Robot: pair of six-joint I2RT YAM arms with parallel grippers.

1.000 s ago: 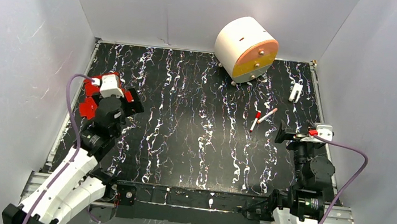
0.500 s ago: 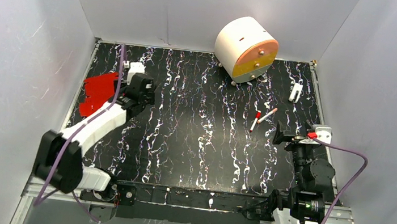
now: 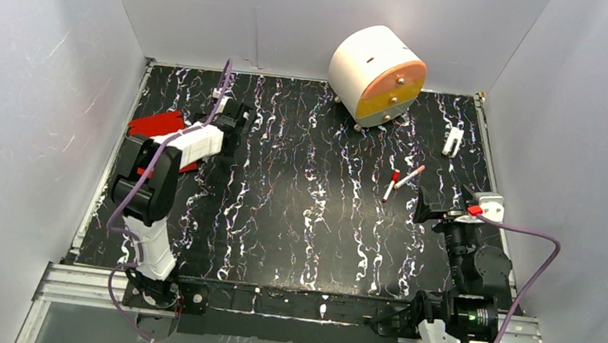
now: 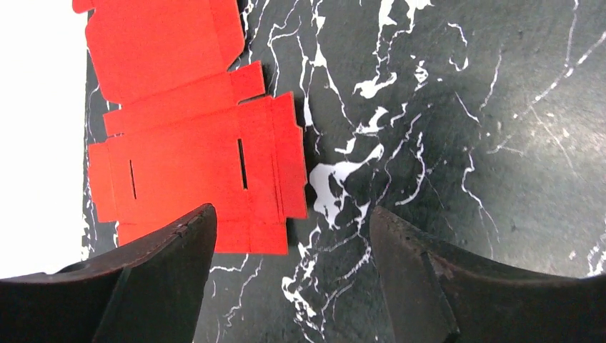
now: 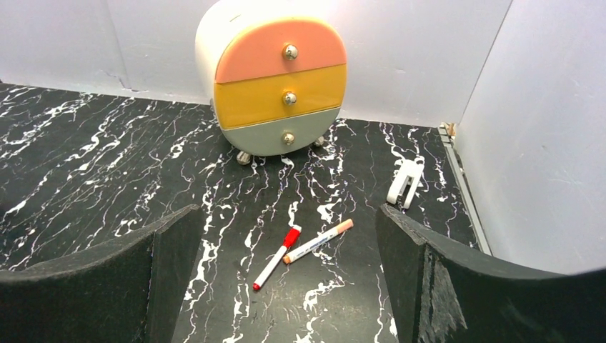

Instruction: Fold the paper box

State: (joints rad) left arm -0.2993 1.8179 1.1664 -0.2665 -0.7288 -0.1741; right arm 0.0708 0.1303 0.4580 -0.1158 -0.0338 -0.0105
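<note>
Red thin card, not yet folded: box (image 4: 193,153) lies flat on the table (image 4: 464,143), ahead and left of the left pincer (image 4: 291,214). Its near corner sits just by the left finger's tip (image 4: 204,214). Left pincer hovers with jaws wide and the box's near corner and bare table between them. Right pincer (image 5: 287,211) is also wide and empty, and the box is nowhere in its view.

Handling, as a judgement:
- Very light, so it will likely skate on the smooth top if nudged.
- Floppy across the score lines, stiffish only within a panel.
- Lying flat, it offers no edge to get under from straight above.
- A hard pinch risks a stray crease.

The best hold looks like the free edge facing the jaw gap, or the small flap jutting there. One finger would go under and the flap hinge up on its score, with the right pincer pinning the main panel. The two slots look like where tabs seat.
</note>
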